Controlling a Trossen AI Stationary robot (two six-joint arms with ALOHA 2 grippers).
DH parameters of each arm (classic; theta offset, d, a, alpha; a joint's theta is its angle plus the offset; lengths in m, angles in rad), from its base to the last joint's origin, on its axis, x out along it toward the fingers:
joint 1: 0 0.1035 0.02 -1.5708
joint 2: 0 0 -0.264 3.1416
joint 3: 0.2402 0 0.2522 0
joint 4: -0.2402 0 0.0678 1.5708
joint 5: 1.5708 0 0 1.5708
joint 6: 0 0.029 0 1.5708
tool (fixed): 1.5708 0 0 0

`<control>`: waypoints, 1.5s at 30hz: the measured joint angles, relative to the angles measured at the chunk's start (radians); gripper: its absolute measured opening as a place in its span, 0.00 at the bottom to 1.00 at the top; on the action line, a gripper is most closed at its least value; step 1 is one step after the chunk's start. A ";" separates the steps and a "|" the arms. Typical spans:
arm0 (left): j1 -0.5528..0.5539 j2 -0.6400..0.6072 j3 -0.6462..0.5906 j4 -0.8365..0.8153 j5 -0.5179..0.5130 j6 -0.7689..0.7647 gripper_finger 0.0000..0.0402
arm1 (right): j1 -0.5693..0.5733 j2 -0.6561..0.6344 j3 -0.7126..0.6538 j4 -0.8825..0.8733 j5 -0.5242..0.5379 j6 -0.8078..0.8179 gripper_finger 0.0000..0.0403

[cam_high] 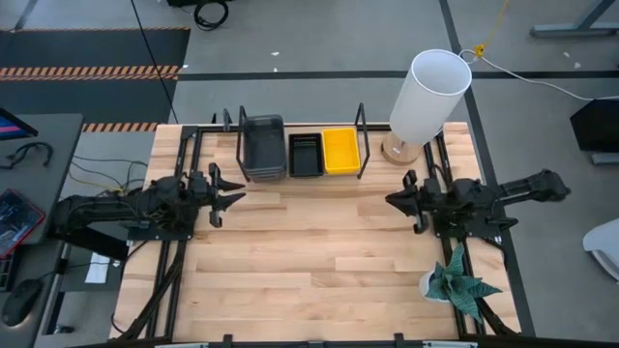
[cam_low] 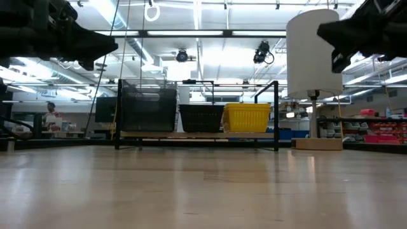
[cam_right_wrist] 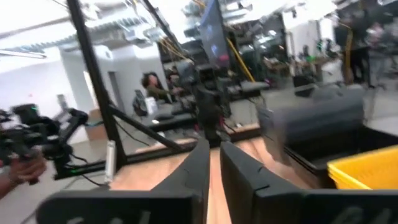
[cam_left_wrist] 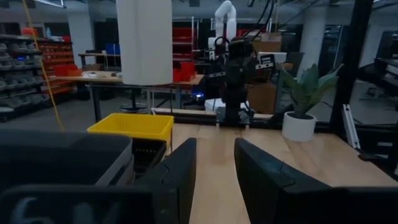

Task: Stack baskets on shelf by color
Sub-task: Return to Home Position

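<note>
The shelf (cam_high: pixel 300 176) stands at the table's far edge, its board between black end loops (cam_low: pixel 276 114). On it sit a gray basket stack (cam_high: pixel 262 145) at the left, a black basket (cam_high: pixel 306 155) in the middle and a yellow basket (cam_high: pixel 339 151) at the right; the low view shows gray (cam_low: pixel 148 108), black (cam_low: pixel 201 117) and yellow (cam_low: pixel 247 117). My left gripper (cam_high: pixel 232 193) hovers open over the table's left side, near the shelf's left end. My right gripper (cam_high: pixel 392 198) hovers at the right, fingers almost together (cam_right_wrist: pixel 215 163). Neither holds anything.
A lamp with a tall white shade (cam_high: pixel 428 97) stands on its wooden base (cam_high: pixel 398 150) just right of the shelf. A potted plant (cam_high: pixel 455 285) sits near the table's near right corner. The wooden tabletop (cam_high: pixel 309 261) lies between the arms. People show in the room beyond (cam_right_wrist: pixel 152 87).
</note>
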 joint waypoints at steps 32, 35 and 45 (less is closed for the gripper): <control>-0.044 0.000 0.000 -0.181 -0.040 -0.157 0.29 | -0.040 0.068 0.000 -0.030 0.078 0.002 0.07; -0.044 0.000 0.000 -0.180 -0.040 -0.157 0.29 | -0.040 0.068 0.000 -0.030 0.078 0.002 0.07; -0.044 0.000 0.000 -0.181 -0.040 -0.157 0.29 | -0.040 0.068 0.000 -0.029 0.078 0.001 0.07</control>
